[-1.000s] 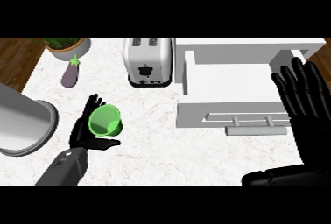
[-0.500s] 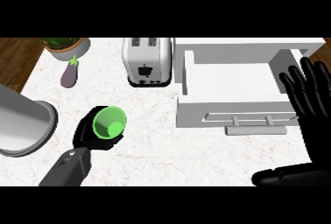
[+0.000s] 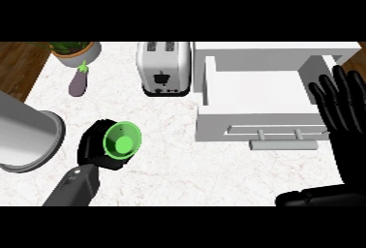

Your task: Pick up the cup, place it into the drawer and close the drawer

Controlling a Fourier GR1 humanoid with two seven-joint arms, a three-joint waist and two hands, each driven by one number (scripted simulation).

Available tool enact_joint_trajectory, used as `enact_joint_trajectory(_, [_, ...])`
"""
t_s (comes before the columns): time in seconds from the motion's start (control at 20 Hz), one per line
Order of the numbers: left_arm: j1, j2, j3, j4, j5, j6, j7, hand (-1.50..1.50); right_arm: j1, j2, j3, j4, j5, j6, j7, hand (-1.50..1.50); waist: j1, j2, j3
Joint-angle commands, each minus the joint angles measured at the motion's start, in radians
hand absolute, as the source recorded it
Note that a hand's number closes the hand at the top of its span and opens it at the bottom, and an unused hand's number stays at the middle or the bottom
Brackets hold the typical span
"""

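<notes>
Since the earlier frame, the green cup [image 3: 121, 141] was tilted until its mouth faced upward, gripped by the curled fingers of the left hand [image 3: 94, 145] above the counter [image 3: 214, 164], left of the open drawer [image 3: 257, 97]. At the drawer's right edge, the right hand [image 3: 343, 104] was held with fingers straight.

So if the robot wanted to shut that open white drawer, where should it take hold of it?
Probably by the grey bar handle on the drawer front. It juts toward the robot and runs sideways, so a robot hand could push it from the near side. The right robot hand, open with fingers up, is nearest; the left robot hand is curled round the green cup.
</notes>
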Motion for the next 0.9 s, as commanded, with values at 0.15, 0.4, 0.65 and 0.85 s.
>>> enact_joint_trajectory(0.15, [0.131,0.009,0.031,-0.110,0.042,-0.014,-0.152,1.50,0.073,0.024,0.016,0.002,0.001,0.022,-0.069,-1.50,0.011,-0.005,0.001])
enact_joint_trajectory(0.4, [0.111,-0.026,0.013,-0.256,0.078,-0.023,-0.079,1.50,0.041,-0.010,-0.023,0.030,-0.026,0.037,-0.046,-1.50,0.011,-0.005,0.002])
enact_joint_trajectory(0.65, [0.086,-0.044,-0.075,-0.511,0.079,0.011,0.163,1.50,0.062,0.013,0.021,-0.020,0.028,0.000,-0.010,-1.50,0.020,-0.012,0.003])
enact_joint_trajectory(0.85, [0.095,-0.085,-0.124,-0.730,0.114,0.051,0.350,1.50,0.079,0.004,-0.011,0.008,0.011,0.018,-0.044,-1.50,0.020,-0.011,0.003])
